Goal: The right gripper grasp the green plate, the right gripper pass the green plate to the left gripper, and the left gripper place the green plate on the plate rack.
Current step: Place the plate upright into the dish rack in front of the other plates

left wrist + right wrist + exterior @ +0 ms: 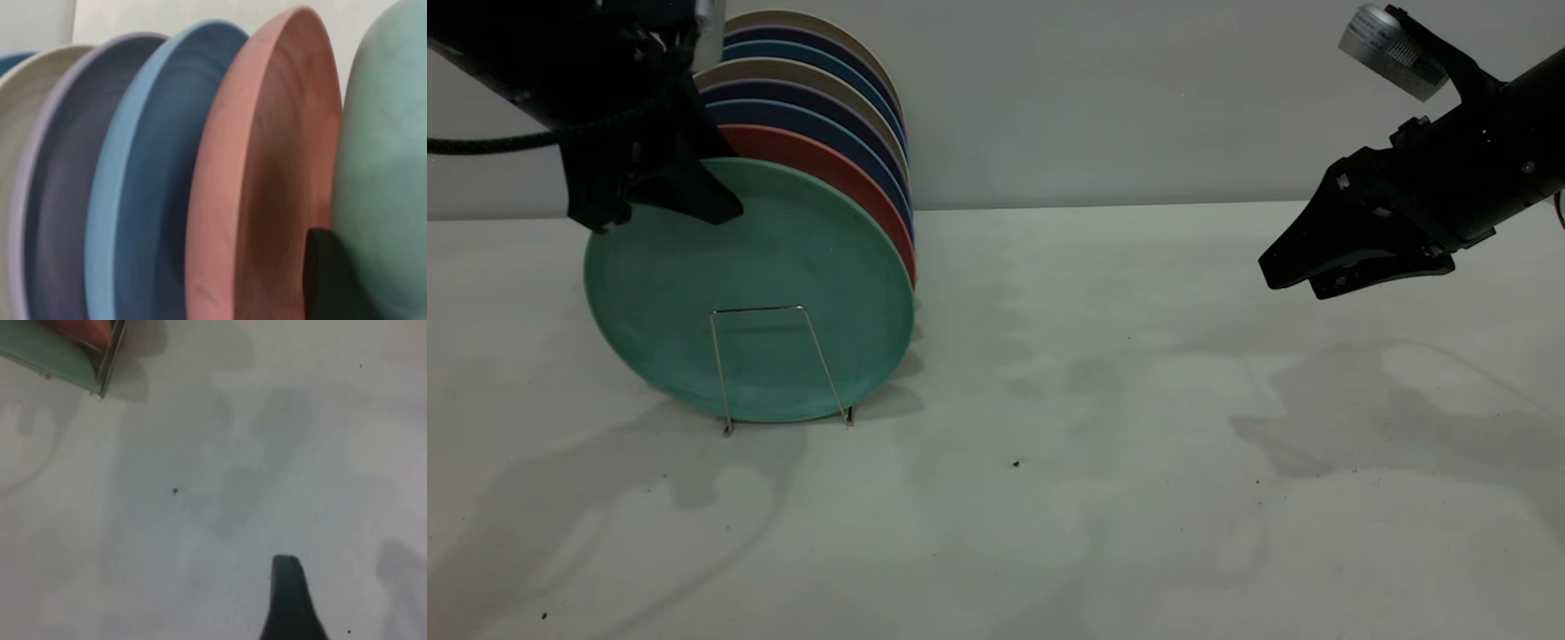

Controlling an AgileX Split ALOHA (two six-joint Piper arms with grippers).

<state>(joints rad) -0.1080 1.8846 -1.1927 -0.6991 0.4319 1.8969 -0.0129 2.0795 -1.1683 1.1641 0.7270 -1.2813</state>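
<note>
- Exterior view: the green plate (pixel 765 293) stands on edge at the front of the plate rack (pixel 778 364), behind the rack's front wire loop and leaning back against a salmon plate (pixel 845 182) and a row of blue and beige plates (pixel 827 98). The left gripper (pixel 658 200) is at the plate's upper left rim, with one jaw lying across the plate's front face. Whether the jaws pinch the rim or have loosened, I cannot tell. The right gripper (pixel 1303 276) hangs in the air well apart, at the right above the table (pixel 1138 444), its jaws almost fully open with nothing between them.
- Left wrist view: the green plate (pixel 390 173) sits just beside the salmon plate (pixel 267 187), with a dark fingertip (pixel 327 277) between the two, so one finger is behind the plate.
- Right wrist view: mostly bare table (pixel 233 487), one dark fingertip (pixel 287 600), and a corner of the rack (pixel 107 367) with the green plate's edge (pixel 47 353) far off.
- Judgement: the last step, setting the plate in the rack, looks nearly done. The next move calls for the left jaws to part and lift straight away without tipping the plate forward.
</note>
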